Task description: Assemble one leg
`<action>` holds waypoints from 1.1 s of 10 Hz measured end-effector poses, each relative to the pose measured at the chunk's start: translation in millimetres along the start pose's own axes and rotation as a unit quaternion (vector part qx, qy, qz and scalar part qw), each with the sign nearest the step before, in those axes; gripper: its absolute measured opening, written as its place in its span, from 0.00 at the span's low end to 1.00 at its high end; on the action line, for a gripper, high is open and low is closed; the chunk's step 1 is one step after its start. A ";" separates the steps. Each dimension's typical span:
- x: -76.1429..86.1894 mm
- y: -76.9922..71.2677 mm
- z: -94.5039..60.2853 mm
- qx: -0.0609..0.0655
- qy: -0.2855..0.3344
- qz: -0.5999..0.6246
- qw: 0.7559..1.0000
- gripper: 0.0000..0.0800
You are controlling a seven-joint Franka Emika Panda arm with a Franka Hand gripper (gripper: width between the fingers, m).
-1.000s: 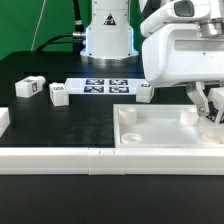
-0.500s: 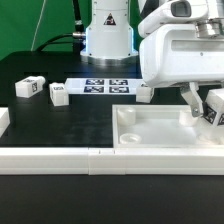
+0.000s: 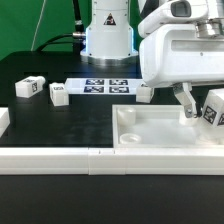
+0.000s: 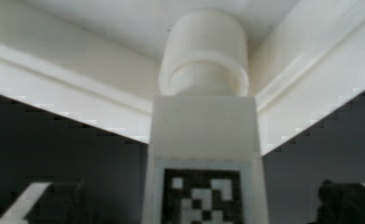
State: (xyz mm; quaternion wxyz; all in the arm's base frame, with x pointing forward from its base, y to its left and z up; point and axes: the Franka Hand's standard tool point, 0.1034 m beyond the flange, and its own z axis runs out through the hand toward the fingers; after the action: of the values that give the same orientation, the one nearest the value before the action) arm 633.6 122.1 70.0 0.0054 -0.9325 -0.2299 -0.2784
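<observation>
A leg (image 3: 214, 107), a small white block with a marker tag, stands at the right end of the white tray-like piece (image 3: 160, 131). My gripper (image 3: 207, 112) straddles it, jaws open. One finger (image 3: 185, 101) stands clear of the leg on the exterior view's left; the other is cut off by the frame edge. In the wrist view the leg (image 4: 205, 130) fills the middle and ends in a rounded part over the tray. The fingertips (image 4: 346, 200) show far out on both sides of it, with dark gaps between. The gripper (image 4: 188, 208) touches nothing.
Three more legs lie on the black table: two at the left (image 3: 27, 87) (image 3: 58, 94) and one by the tray's back edge (image 3: 145, 92). The marker board (image 3: 104, 86) lies behind. A white rail (image 3: 60, 158) runs along the front, and a white block (image 3: 3, 120) sits at far left.
The visible finger has moved toward the exterior view's left, away from the leg, while the gripper body stayed put. More of the leg's tagged face now shows.
</observation>
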 end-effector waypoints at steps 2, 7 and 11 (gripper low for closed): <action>12.8 5.3 -21.5 -0.001 -0.005 -0.004 1.000 0.81; 12.4 0.2 -25.1 0.018 -0.055 -0.003 0.998 0.81; 16.0 -7.4 -17.6 0.064 -0.234 0.003 0.970 0.81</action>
State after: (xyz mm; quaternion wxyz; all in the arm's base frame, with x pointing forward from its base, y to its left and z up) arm 633.2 133.2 92.4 0.0120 -0.9702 -0.2392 -0.0372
